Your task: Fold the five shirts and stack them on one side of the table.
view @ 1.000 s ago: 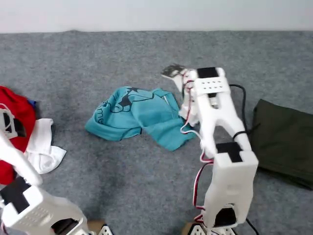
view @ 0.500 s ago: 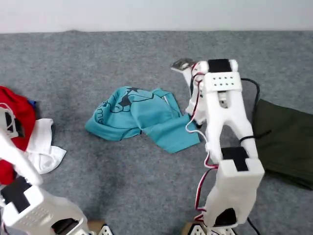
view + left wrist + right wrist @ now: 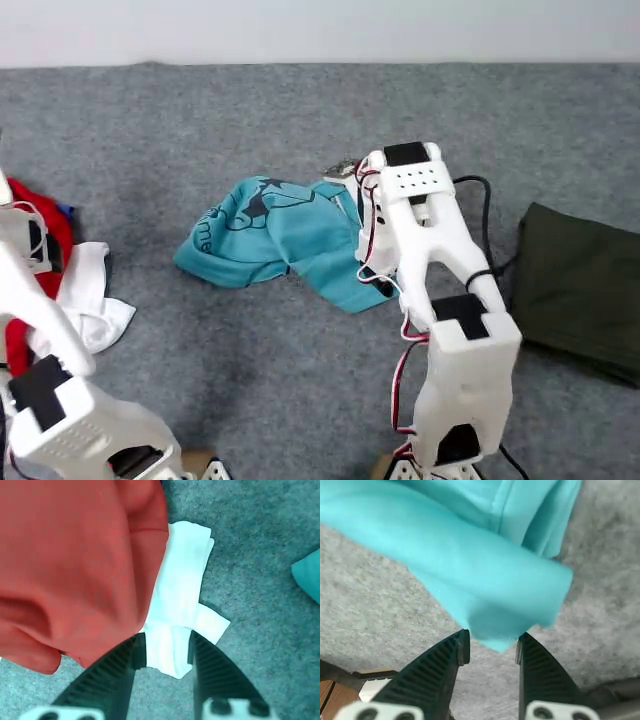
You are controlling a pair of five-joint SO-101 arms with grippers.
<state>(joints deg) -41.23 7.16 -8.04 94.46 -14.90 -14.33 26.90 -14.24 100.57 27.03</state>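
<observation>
Table [image 3: 250,350] covered in rough, matt grey felt. Teal shirt [image 3: 290,235], red shirt [image 3: 65,560], white shirt [image 3: 177,610] and dark green shirt [image 3: 580,285] are soft, matt cloth, the teal one smooth. Arms [image 3: 440,250] are smooth white plastic. Left end effector [image 3: 165,647] and right end effector [image 3: 491,645] have ribbed black plastic jaws.

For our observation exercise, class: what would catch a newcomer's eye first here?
A crumpled teal shirt lies in the middle of the table, the right gripper open at its corner. A red shirt and white shirt are heaped at the left edge; a folded dark green shirt lies at the right.
</observation>
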